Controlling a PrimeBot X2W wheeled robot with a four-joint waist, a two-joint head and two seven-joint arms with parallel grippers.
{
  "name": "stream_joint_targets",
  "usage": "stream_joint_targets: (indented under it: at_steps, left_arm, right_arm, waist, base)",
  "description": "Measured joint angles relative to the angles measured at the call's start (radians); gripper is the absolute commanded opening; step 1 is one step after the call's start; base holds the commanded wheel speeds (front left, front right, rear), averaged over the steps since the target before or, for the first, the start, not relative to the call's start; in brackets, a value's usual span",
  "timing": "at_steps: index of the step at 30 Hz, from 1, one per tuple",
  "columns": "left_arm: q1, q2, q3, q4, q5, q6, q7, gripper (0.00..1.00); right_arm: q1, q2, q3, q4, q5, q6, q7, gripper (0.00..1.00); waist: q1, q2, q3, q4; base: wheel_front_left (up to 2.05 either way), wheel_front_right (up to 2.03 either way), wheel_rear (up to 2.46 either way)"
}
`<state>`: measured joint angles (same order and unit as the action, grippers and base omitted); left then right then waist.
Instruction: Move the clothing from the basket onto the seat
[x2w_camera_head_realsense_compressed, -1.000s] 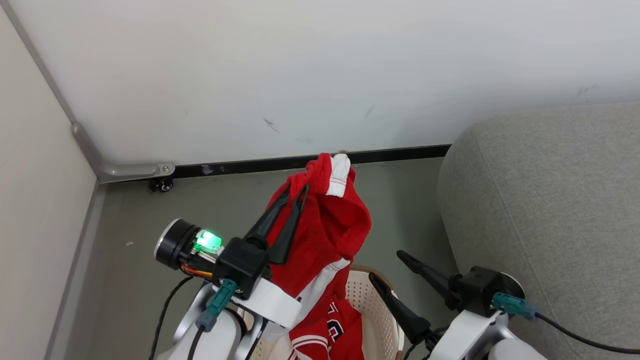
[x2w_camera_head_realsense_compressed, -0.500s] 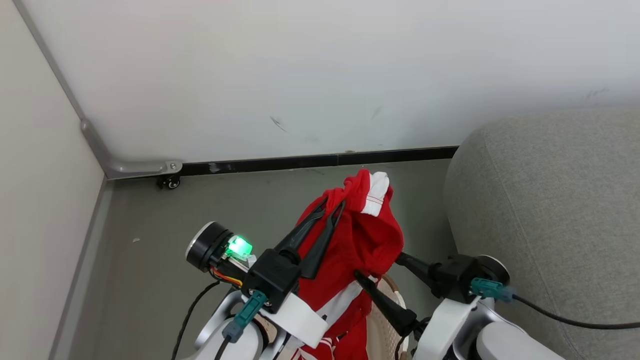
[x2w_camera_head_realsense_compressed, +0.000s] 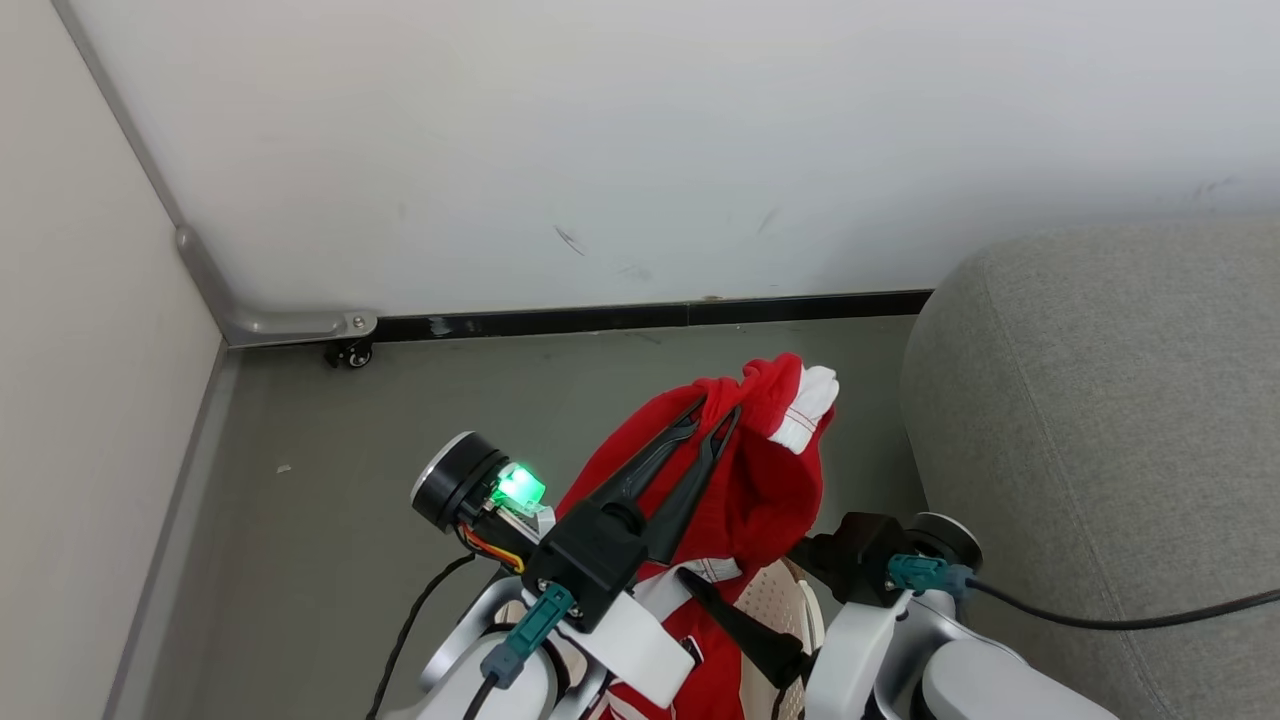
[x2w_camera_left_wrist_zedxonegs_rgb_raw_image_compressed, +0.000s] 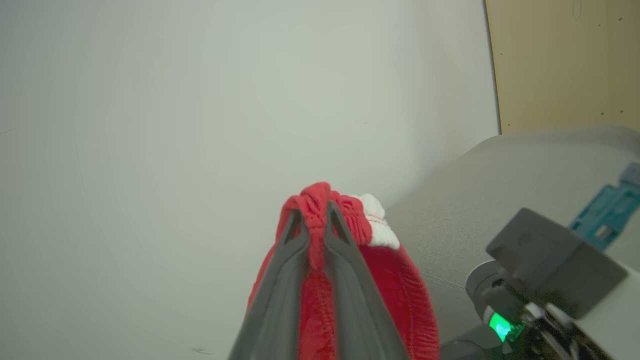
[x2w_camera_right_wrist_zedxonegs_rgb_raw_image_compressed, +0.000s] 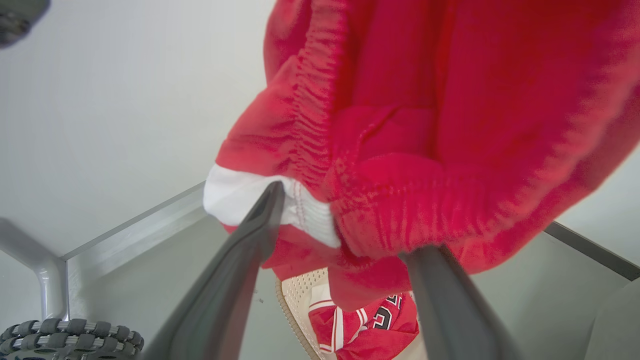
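red shorts (x2w_camera_head_realsense_compressed: 772, 492) hang vertically, waistband end uppermost.

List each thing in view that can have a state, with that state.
left end effector, shut on the red shorts at the waistband.
red shorts, lifted, hanging over the laundry basket.
right end effector, open, close to the hanging shorts, not gripping.
red jersey, lying in the basket.
laundry basket, upright, holding the jersey.
grey seat, no clothing on the part in view.

Dark fingers (x2w_camera_head_realsense_compressed: 652, 470), white arms (x2w_camera_head_realsense_compressed: 880, 640), teal connectors (x2w_camera_head_realsense_compressed: 535, 625), green light (x2w_camera_head_realsense_compressed: 520, 487)
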<state>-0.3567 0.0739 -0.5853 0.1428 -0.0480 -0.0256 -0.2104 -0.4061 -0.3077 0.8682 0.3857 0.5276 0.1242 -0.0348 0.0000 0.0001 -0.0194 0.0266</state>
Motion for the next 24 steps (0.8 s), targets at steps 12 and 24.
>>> stream_joint_targets:
  at_steps: [12, 24]
  left_arm:
    - [-0.019, -0.011, -0.028, -0.007, 0.000, -0.002, 0.019, 0.00]
    - [-0.018, -0.012, 0.005, 0.030, -0.011, 0.018, 0.046, 0.00]
  right_arm:
    - [-0.065, 0.029, 0.082, 0.042, -0.005, 0.000, -0.020, 0.27]
    - [-0.091, 0.030, 0.108, 0.074, -0.009, 0.000, -0.082, 0.00]
  waist:
    - [0.0000, 0.0000, 0.005, 0.004]
    - [0.0000, 0.0000, 0.010, -0.005]
  base:
    - [0.00, 0.00, 0.00]
    - [0.00, 0.00, 0.00]
